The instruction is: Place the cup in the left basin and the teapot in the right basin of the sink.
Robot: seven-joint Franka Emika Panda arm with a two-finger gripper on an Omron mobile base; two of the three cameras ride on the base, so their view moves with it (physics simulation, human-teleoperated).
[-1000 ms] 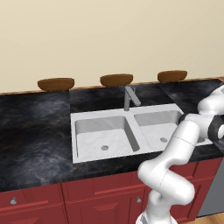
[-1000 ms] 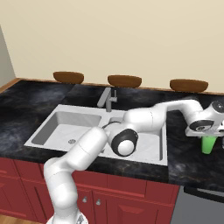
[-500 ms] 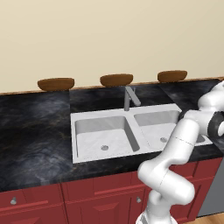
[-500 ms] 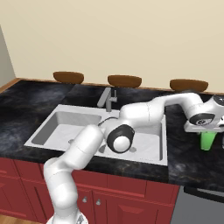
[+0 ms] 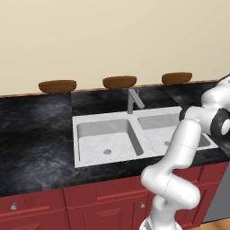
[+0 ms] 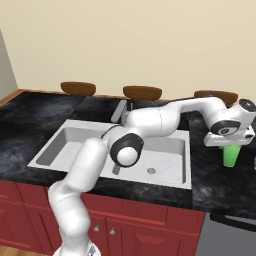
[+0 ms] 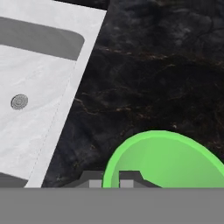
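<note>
Green cup: the small bright green tumbler is held upright above the black stone counter, right of the white marble-look double sink, well outside both bowls.
Gripper: the two-finger gripper sits at the cup's top; in the hand view its dark tips straddle the green rim, pinched shut on the wall of the cup.
Progress: by my reading nothing is placed yet; the cup is gripped and lifted clear, and both basins look bare.
Left basin: the wider bowl lies farthest from the cup, so the carry must cross the right basin.
Teapot: I cannot find it from here.
In the way: the grey metal faucet rises at the back between the bowls; the arm's own white links drape over the sink.
Around: three brown wooden bowls line the back ledge, and red cabinet doors run below.
</note>
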